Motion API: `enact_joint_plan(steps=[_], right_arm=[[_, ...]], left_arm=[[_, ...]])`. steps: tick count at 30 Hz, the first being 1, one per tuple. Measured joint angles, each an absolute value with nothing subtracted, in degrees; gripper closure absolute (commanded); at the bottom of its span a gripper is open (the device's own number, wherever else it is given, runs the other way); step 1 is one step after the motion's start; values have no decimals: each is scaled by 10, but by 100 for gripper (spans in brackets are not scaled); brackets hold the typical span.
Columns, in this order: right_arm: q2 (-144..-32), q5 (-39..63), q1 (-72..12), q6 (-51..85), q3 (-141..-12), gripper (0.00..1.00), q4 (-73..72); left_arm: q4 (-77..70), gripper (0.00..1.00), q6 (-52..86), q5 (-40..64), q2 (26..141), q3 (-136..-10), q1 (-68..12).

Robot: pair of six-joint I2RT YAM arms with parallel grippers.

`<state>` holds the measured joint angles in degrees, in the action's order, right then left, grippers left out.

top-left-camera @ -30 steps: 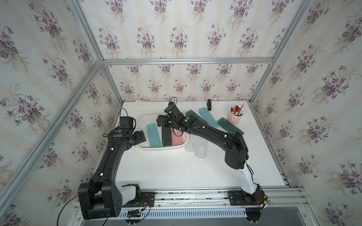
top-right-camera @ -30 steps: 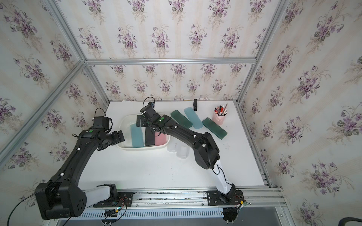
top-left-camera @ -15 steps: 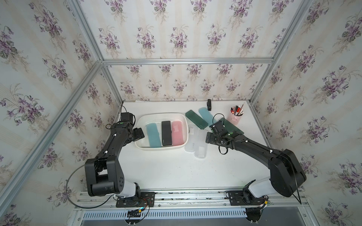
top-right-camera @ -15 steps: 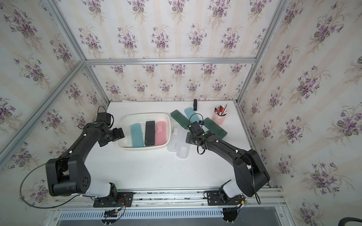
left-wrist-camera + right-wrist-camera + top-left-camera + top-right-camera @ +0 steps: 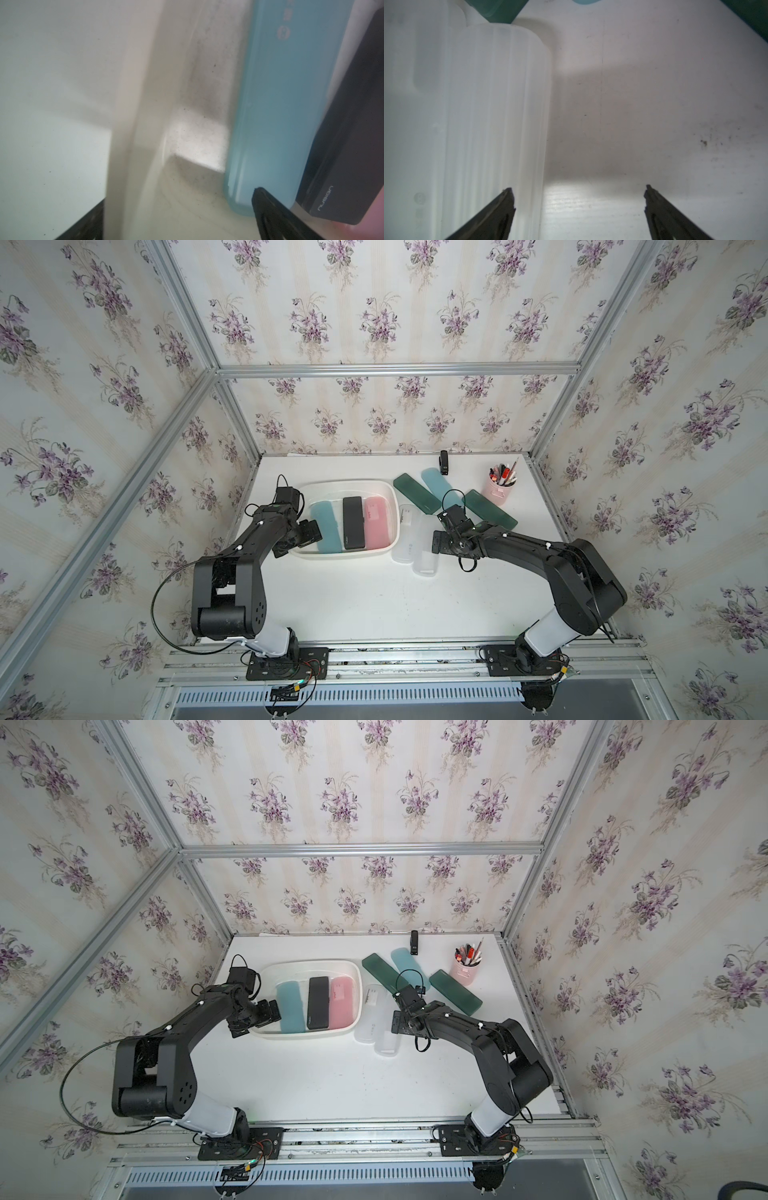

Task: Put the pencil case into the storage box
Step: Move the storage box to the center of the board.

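The right tool [image 5: 577,188] is shown with its jaws spread wide and nothing held between them. In the right wrist view, one fingertip [image 5: 507,197] is placed over the edge of a ribbed frosted pencil case [image 5: 498,99], and the other is poised over bare tabletop [image 5: 654,93]. The case is therefore not yet straddled. It lies to one side of the tool, on the side toward the storage box [image 5: 345,482]. Its long axis runs straight away from the fingers, so its narrow width is what the jaws would span. A short sideways shift toward the box is judged to be needed before a grip can be made.

A second frosted pencil case [image 5: 404,531] is laid between the first and the box, close against the box wall and lying the same way. The right arm is much the nearer to both.

The left tool [image 5: 311,532], also wide open and empty, is set astride the opposite rim of the box. One finger is outside and one inside, by a light blue pencil case [image 5: 326,526].

Three cases are laid flat and parallel inside the shallow white box: the light blue one, a black pencil case [image 5: 354,522] and a pink pencil case [image 5: 376,522].

Farther back on the tabletop are a dark green pencil case [image 5: 415,494], a teal pencil case [image 5: 438,485] and another dark green case [image 5: 492,512]. A pink pen cup [image 5: 498,493] filled with pens stands near them.
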<state>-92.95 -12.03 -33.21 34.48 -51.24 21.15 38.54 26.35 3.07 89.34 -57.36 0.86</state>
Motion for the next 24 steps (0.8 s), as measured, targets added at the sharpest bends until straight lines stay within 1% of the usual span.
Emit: enact_joint_plan(steps=[8,14,18,24], right_arm=[[-922,-124,-331,340,-521,0,209],[-936,-129,-330,326,-553,0,212],[-957,-140,-329,314,-572,0,220],[-946,-143,-303,284,-562,0,226]], left_arm=[[364,1,308,12,902,-553,-70],[361,1,335,10,913,-558,-116],[373,1,340,1,888,-561,-123],[415,1,338,-38,816,-569,-123]])
